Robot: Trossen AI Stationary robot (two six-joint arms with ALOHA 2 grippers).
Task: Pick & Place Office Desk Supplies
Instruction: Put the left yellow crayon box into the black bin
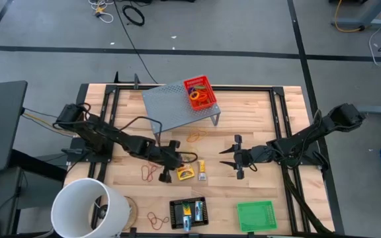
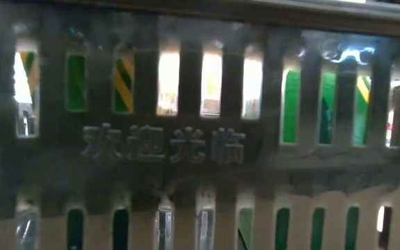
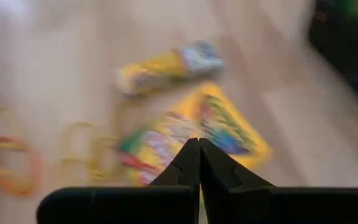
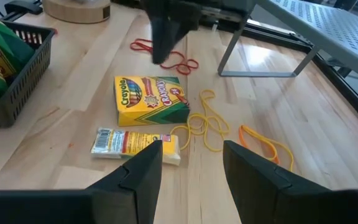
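1. The yellow-green crayon box (image 1: pixel 185 174) lies flat on the wooden surface (image 1: pixel 256 132), near its middle and toward the front edge; its printed face shows plainly in the right wrist view (image 4: pixel 149 99).
2. Just beside the box lies a small yellow-and-white packet (image 1: pixel 202 172), also seen in the right wrist view (image 4: pixel 135 144); the two are close but whether they touch cannot be told.
3. Thin tan-orange rubber bands (image 4: pixel 204 127) lie loose against the box's side, and red bands (image 4: pixel 173 59) lie a little farther off.
4. The left tool (image 1: pixel 172 165) hangs over the box with its fingers (image 3: pixel 199 163) pressed fully together, holding nothing.
5. The right tool (image 1: pixel 235 157) waits to the right of the box, apart from it, its fingers (image 4: pixel 143 171) spread wide and empty.
6. The red mesh tray (image 1: pixel 201 94) stands on the grey perforated riser (image 1: pixel 174 106) at the back and holds orange rings.
7. The black mesh tray (image 1: pixel 188 213) sits at the front edge with items inside; the green mesh tray (image 1: pixel 256 216) sits to its right.
8. A big white bucket (image 1: pixel 88 209) stands at the front left corner.
9. The low view is filled by a slotted dark wall close up.
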